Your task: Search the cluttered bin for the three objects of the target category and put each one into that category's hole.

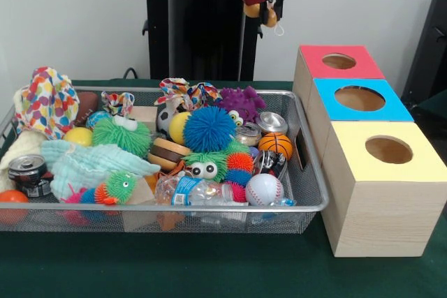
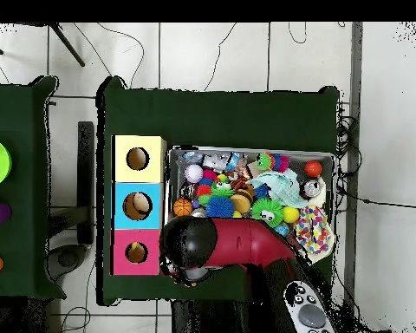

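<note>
Your gripper (image 1: 266, 10) hangs high behind the bin (image 1: 307, 193), fingers clamped on a small yellow-orange toy (image 1: 269, 14), near the red-topped box (image 1: 340, 61).

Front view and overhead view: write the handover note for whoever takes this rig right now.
End effector: raised behind the bin's far rim, near the red-topped box. A small yellow-orange thing hangs under it, gripped between the fingers.
Bin: full of mixed toys, cans and balls, including a mini basketball and a baseball.
Done: from overhead, something pale seems to lie inside the blue box's hole; the count is unclear.
Left: confirm the target category, find the remaining items and drop each into the matching hole. The yellow-topped box is the third.
</note>
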